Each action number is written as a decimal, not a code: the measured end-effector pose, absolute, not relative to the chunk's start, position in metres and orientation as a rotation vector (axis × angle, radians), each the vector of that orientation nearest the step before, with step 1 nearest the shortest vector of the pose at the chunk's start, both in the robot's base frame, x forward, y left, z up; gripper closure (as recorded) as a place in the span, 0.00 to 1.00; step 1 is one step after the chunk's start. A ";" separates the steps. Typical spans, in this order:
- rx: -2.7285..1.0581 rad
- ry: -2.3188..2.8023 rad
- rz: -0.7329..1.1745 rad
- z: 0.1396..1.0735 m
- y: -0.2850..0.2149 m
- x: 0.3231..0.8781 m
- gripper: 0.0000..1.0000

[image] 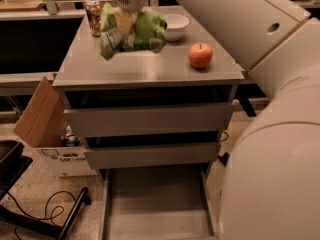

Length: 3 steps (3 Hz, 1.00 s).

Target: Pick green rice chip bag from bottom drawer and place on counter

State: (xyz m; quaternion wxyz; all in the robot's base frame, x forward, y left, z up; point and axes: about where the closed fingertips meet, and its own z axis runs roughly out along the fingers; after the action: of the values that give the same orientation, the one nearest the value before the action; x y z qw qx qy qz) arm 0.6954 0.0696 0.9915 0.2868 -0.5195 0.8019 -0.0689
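While above counter (150, 70), tool (126, 20) around bag (146, 32)

No writing is legible on the crinkled light-green snack bag (142, 31) that the gripper (125, 18) clasps above the flat grey counter (150, 69).

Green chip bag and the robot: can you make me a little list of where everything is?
tool: shut on the green rice chip bag, above the counter
green rice chip bag: hanging from the tool, out of the drawer
counter: holds an apple, a white bowl and a can
bottom drawer: pulled open
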 end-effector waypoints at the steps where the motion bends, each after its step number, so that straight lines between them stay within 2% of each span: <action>1: -1.316 2.029 -0.175 1.033 0.077 0.730 1.00; 2: -1.235 1.922 -0.113 1.049 0.079 0.773 1.00; 3: -1.186 1.898 -0.073 1.047 0.078 0.794 1.00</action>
State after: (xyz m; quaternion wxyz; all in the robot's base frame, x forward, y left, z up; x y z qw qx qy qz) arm 0.7941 0.0777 1.0465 0.4362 -0.4765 0.7628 -0.0294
